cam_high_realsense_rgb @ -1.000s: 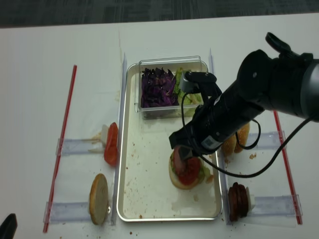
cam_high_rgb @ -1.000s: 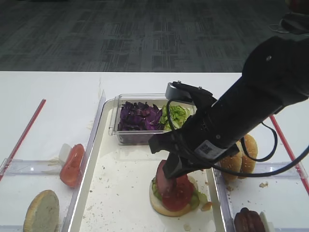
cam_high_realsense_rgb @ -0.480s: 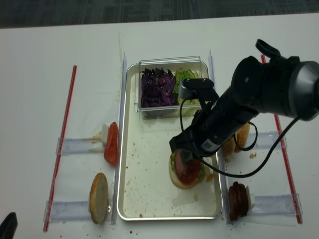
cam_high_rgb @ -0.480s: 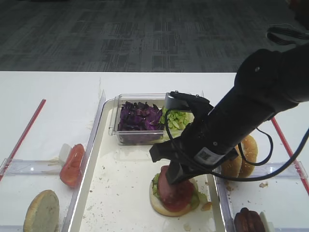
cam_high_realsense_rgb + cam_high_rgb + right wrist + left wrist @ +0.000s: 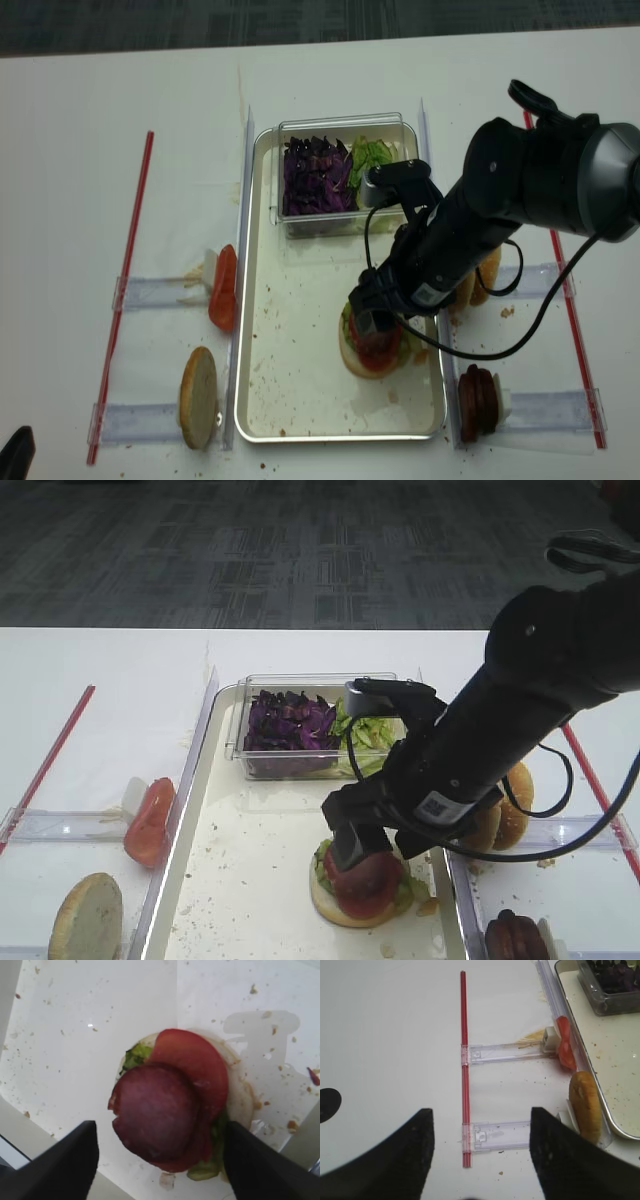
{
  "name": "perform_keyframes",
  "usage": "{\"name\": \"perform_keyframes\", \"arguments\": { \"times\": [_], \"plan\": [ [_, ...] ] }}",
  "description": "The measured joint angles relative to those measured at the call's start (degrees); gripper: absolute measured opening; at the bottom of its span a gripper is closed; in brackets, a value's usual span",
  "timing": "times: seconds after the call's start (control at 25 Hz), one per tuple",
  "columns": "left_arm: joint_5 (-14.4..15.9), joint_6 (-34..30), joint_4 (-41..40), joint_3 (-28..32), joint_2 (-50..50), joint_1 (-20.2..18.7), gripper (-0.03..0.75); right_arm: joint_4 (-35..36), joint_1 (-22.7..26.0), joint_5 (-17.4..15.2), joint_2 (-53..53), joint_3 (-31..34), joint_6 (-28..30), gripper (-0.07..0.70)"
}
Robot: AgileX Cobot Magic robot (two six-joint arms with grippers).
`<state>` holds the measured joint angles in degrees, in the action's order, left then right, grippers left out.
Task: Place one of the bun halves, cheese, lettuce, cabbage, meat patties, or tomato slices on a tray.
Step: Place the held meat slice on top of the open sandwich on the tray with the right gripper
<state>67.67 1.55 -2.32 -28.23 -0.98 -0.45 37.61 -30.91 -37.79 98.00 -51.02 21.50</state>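
The table (image 5: 80, 150) is white and holds a long tray (image 5: 300, 400) whose long axis runs from the near edge toward the far edge in the overhead view. At the tray's far end sits a clear box (image 5: 340, 222) with purple cabbage (image 5: 317, 175) on its left side and green lettuce (image 5: 372, 155) on its right.

The right arm (image 5: 520, 200) reaches in from the right, and the right gripper (image 5: 160, 1160) hangs just over the near right part of the tray. Its two fingers (image 5: 65, 1165) stand wide apart, one on each side of the stack below, holding nothing and not touching the food, as the wrist view shows.

The stack lies flat on the tray: a bun half (image 5: 241, 1100), cut face up, with bits of green leaf at its edges, a tomato slice (image 5: 200, 1060) on that, and a dark round meat patty (image 5: 155, 1112) on top, lying flat and shifted toward the near left so that it overhangs the tomato.

The left gripper (image 5: 480, 1160) hovers over bare table left of the tray, its fingers spread wide and empty.

Left of the tray a second tomato slice (image 5: 223, 290) and another bun half (image 5: 199, 398) stand on edge in clear holders. On the right are more bun halves (image 5: 480, 275) and more meat patties (image 5: 478, 400).
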Motion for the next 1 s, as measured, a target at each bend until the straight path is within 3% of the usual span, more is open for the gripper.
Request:
{"name": "perform_keyframes", "arguments": {
  "times": [0.28, 0.56, 1.0],
  "plan": [
    [0.0, 0.0, 0.0, 0.0, 0.0, 0.0, 0.421, -0.23, 0.0, 0.34, -0.65, 0.0, -0.04, 0.572],
    [0.0, 0.0, 0.0, 0.0, 0.0, 0.0, 0.42, -0.41, 0.0, -0.78, -9.18, 0.0, -0.67, 0.573],
    [0.0, 0.0, 0.0, 0.0, 0.0, 0.0, 0.42, -14.54, 0.0, -6.27, -26.04, 0.0, -13.5, 0.573]
  ]
}}
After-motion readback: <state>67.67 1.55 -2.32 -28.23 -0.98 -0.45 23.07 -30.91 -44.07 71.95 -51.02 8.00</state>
